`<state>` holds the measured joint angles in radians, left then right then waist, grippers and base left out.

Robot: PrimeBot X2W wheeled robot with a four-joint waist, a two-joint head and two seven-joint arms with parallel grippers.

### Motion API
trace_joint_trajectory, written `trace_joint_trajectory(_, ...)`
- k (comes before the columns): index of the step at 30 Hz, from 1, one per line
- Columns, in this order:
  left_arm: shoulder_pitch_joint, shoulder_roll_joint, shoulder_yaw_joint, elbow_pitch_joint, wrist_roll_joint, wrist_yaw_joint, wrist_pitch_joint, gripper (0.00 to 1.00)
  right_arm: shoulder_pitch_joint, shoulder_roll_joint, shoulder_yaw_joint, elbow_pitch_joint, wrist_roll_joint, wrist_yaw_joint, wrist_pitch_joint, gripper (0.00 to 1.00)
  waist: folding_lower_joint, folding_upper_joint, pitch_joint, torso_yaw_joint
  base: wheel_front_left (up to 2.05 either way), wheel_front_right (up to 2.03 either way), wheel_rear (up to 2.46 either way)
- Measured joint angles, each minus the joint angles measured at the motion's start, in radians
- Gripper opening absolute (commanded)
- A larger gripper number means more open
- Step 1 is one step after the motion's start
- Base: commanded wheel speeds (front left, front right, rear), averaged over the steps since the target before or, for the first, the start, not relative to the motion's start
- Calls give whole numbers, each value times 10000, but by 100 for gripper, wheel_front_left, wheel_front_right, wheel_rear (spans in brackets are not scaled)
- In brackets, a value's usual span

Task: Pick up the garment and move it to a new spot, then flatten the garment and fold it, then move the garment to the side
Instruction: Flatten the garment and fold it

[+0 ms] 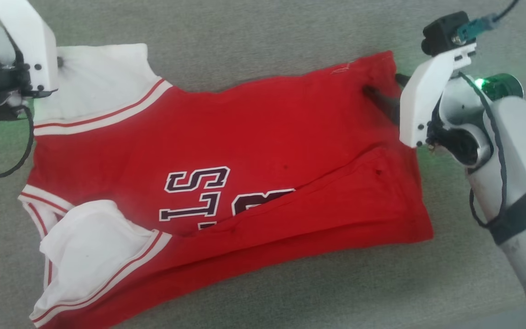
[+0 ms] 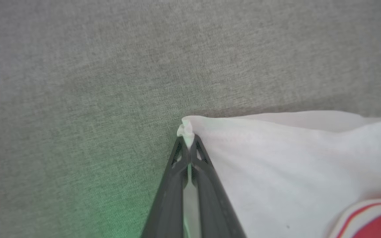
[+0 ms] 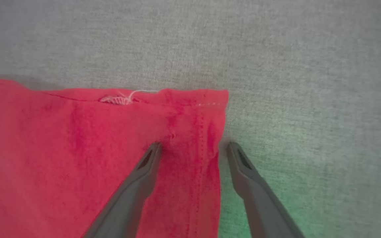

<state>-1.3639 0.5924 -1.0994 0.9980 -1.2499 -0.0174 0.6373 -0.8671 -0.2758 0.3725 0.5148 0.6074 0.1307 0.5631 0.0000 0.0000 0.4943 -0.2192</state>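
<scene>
The red jersey [image 1: 254, 132] lies spread across the grey fabric surface [image 1: 254, 27], collar end toward the robot's left and bottom hem toward its right. Its near side is folded up over part of the black, white-outlined lettering. The left tool [image 2: 188, 145] is clenched on the very tip of the far white sleeve [image 2: 276, 158], a small nub of cloth poking out past its fingertips. The right tool [image 3: 193, 148] stands released at the far hem corner [image 3: 210, 99], one finger resting on the red cloth and the other on the bare surface just beside the edge, so it straddles the hem without pinching it. Taking both far corners looks meant to stretch the jersey taut for flattening, and the right side is not yet gripped. Beyond the far edge of the cloth, both wrist views show bare grey surface. More open room shows past the hem and along the near side.
</scene>
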Motion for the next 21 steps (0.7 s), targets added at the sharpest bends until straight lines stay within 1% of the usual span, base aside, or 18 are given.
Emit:
trace_joint_trajectory(8,-203,-422,-8,422,31,-332,-336,0,-1171,-105,853,1430,581,-2,637,100,0,1,150,329,0,0,0)
trace_joint_trajectory(10,-222,-537,-25,539,46,-418,-433,0,-1347,-178,1103,1647,721,-2,708,0,0,0,124,407,0,0,0)
trace_joint_trajectory(16,-240,-918,-13,765,38,-673,-681,0,-1491,-495,1563,1952,1080,0,491,0,0,0,-97,675,0,0,0)
trace_joint_trajectory(21,-276,-1064,-54,709,12,-913,-757,0,-1335,-859,1850,1873,1342,0,82,0,0,0,-446,910,0,0,0)
